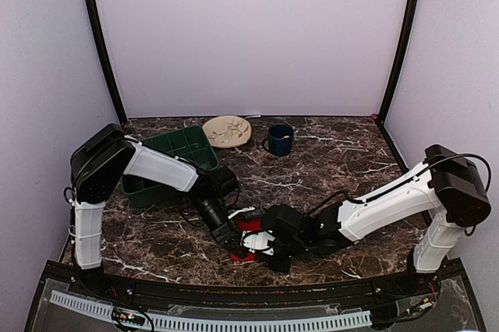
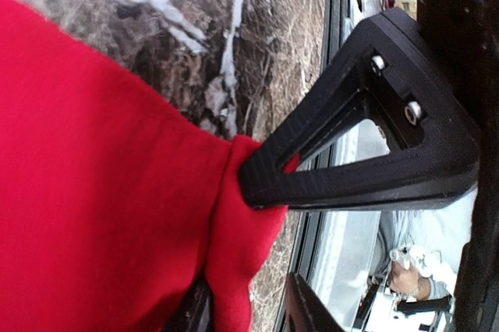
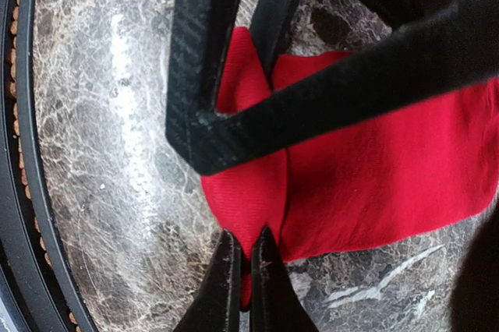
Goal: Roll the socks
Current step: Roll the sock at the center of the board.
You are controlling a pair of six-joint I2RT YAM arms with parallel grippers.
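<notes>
A red sock (image 1: 249,227) lies bunched on the dark marble table near the front middle, between both grippers. My left gripper (image 1: 236,241) reaches it from the left and my right gripper (image 1: 263,243) from the right, so the two almost touch. In the left wrist view the sock (image 2: 93,192) fills the left side, and my left gripper (image 2: 234,246) is partly open by a fold at its edge. In the right wrist view my right gripper (image 3: 248,223) pinches a raised fold of the sock (image 3: 374,160), fingertips (image 3: 228,270) close together. Much of the sock is hidden under the grippers in the top view.
A green bin (image 1: 175,149) stands at the back left beside the left arm. A beige plate (image 1: 227,131) and a dark blue mug (image 1: 280,139) sit at the back. The table's front rail (image 3: 15,192) runs close to the sock.
</notes>
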